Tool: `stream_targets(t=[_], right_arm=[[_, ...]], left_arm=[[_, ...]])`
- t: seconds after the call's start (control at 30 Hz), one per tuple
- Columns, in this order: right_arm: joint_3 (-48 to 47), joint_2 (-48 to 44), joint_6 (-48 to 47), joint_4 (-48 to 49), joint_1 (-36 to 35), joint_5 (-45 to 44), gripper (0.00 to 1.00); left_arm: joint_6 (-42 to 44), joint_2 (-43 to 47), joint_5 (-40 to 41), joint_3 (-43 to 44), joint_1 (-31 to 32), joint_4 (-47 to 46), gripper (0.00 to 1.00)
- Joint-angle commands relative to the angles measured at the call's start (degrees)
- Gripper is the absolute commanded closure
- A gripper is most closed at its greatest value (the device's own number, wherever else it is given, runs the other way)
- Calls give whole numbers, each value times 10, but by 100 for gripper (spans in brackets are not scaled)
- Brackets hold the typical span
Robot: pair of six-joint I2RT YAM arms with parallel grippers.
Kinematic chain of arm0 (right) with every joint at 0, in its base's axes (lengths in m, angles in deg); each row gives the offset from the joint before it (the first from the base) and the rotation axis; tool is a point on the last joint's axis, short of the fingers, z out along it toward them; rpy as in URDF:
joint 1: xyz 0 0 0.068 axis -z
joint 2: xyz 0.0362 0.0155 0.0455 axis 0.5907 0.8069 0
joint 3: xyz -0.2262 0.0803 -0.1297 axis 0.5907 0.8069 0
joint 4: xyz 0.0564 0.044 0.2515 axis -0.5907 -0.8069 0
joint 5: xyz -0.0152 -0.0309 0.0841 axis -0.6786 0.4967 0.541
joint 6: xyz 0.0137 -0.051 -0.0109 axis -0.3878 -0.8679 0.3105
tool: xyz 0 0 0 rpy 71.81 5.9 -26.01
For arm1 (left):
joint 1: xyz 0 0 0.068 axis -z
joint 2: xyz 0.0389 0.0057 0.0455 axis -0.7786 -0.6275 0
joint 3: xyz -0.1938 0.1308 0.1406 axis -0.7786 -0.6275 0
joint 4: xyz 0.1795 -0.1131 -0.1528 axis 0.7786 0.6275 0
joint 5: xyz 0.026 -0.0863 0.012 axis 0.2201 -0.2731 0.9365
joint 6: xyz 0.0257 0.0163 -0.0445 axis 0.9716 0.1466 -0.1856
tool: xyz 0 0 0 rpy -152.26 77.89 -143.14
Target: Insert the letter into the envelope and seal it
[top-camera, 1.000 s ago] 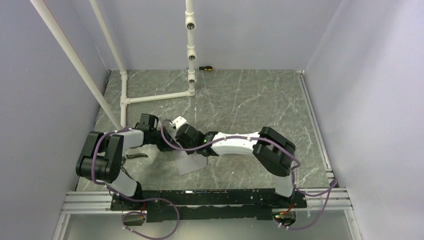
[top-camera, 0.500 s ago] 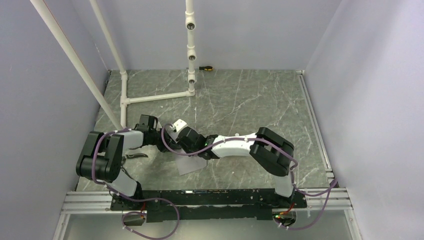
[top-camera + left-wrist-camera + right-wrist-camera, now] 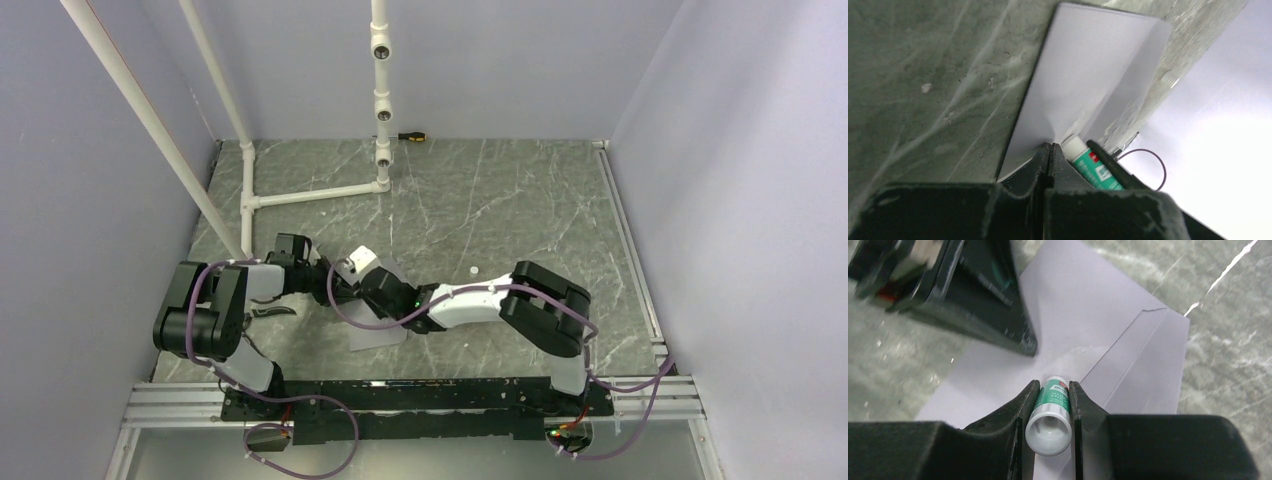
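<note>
The light grey envelope (image 3: 1088, 325) lies flat on the marble table with its flap (image 3: 1148, 365) folded open; it also shows in the left wrist view (image 3: 1088, 75) and partly in the top view (image 3: 378, 335). My right gripper (image 3: 1050, 385) is shut on a green and white glue stick (image 3: 1050, 412), whose tip touches the envelope beside the flap's fold. My left gripper (image 3: 1049, 146) is shut, and its tips press on the envelope right next to the glue stick (image 3: 1090, 165). In the top view both grippers, left (image 3: 325, 285) and right (image 3: 368, 285), meet over the envelope. The tan-orange letter is not in view.
A white pipe frame (image 3: 300, 195) stands at the back left. A screwdriver (image 3: 410, 135) lies at the back wall. A small white piece (image 3: 472, 270) lies on the table behind the right forearm. A dark object (image 3: 270, 312) lies by the left arm. Walls close in on three sides.
My right arm has swung a little nearer and to the right, which uncovers the small white piece on the table. My left gripper has stayed on the envelope.
</note>
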Motion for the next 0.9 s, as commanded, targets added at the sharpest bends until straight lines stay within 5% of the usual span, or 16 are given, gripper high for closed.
stream_targets(t=[0.0,0.87], right_arm=[[49,-43,32,-35,-34,-17,100],[-7,1,-2,-61,-4,22,100]], left_arm=[[7,-24,116,-37,3,62,98],[36,-25,140,-39,2,83,98]])
